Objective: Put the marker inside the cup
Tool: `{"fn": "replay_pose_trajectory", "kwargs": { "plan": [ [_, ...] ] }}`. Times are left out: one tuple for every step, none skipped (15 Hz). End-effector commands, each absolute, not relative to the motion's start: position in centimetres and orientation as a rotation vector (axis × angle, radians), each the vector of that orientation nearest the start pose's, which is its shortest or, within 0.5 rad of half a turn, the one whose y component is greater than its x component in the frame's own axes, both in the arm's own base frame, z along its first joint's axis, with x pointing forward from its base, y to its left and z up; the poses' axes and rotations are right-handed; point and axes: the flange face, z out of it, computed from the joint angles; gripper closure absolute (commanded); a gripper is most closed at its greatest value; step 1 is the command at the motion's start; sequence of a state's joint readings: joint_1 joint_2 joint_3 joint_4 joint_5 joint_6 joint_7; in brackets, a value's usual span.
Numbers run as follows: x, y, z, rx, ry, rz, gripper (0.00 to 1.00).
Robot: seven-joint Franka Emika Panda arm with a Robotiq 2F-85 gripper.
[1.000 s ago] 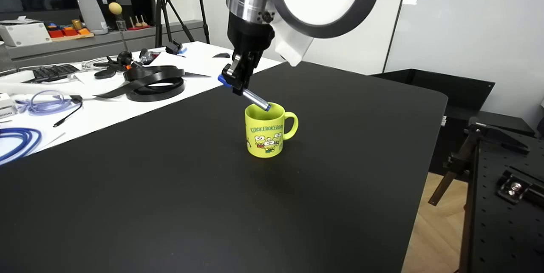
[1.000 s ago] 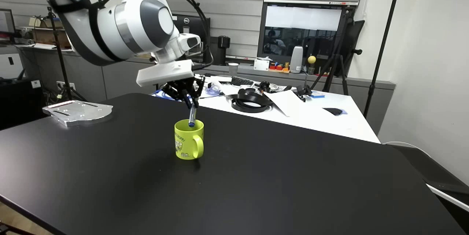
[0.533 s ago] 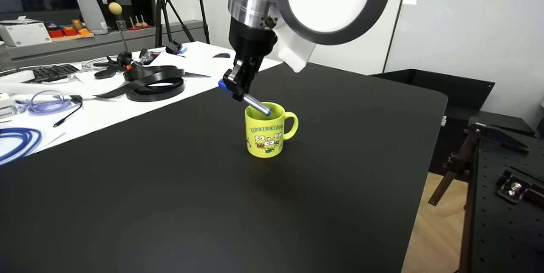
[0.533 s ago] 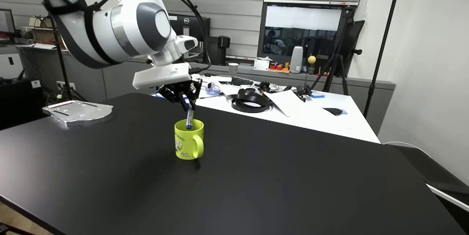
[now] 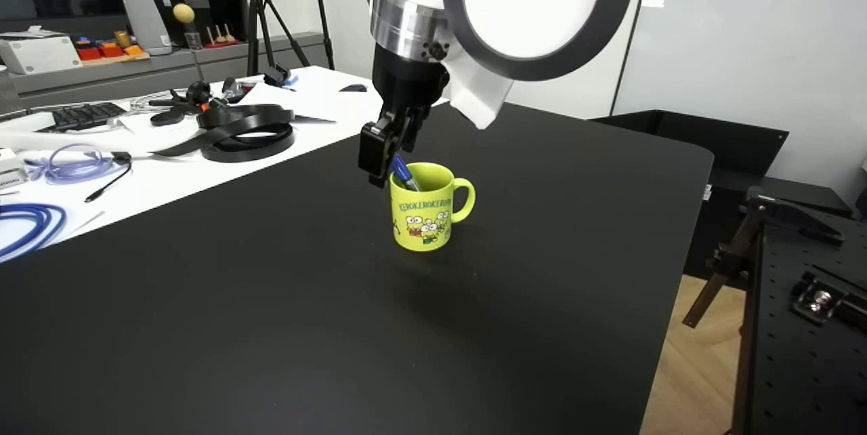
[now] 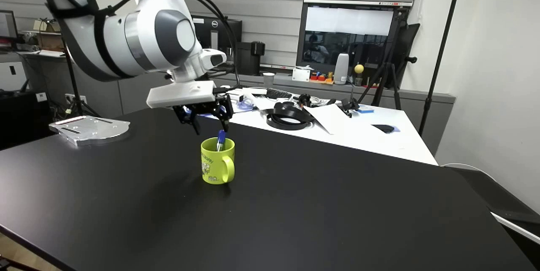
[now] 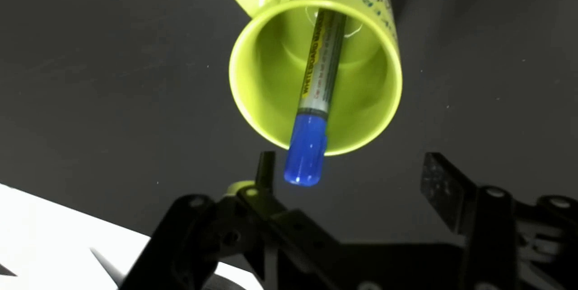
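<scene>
The yellow-green cup (image 5: 423, 218) stands upright on the black table, its handle and frog print showing in both exterior views. Inside it leans the marker (image 7: 311, 100), silver body down in the mug and blue cap up past the rim. In the wrist view the gripper (image 7: 350, 163) is open, its fingers spread wide. The blue cap lies near the left finger in that picture, with a thin gap showing between them. An exterior view has the gripper (image 6: 211, 129) just above the cup (image 6: 211, 167), with the marker's cap (image 6: 221, 136) under one fingertip.
A silver metal plate (image 6: 90, 129) lies on the black table (image 6: 316, 203) near its far-left edge. Behind, a white table (image 6: 379, 140) carries a black strap coil (image 6: 289, 115), papers and cables. A black tripod (image 5: 261, 22) stands farther back.
The gripper was shut on the slanted marker above the mug. Its jaws have opened and the marker has dropped into the cup. The arm has come down slightly; the cup has not moved.
</scene>
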State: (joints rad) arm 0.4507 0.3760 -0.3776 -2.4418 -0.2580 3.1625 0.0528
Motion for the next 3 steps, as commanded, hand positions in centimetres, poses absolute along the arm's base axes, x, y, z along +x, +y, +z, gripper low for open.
{"fn": "replay_pose_trajectory", "kwargs": {
  "plan": [
    [50.1, 5.0, 21.5, -3.172, -0.493, -0.421, 0.00],
    [50.4, 4.4, 21.9, -3.186, -0.491, -0.391, 0.00],
    [50.5, 4.1, 22.6, -3.187, -0.495, -0.360, 0.00]
  ]
}}
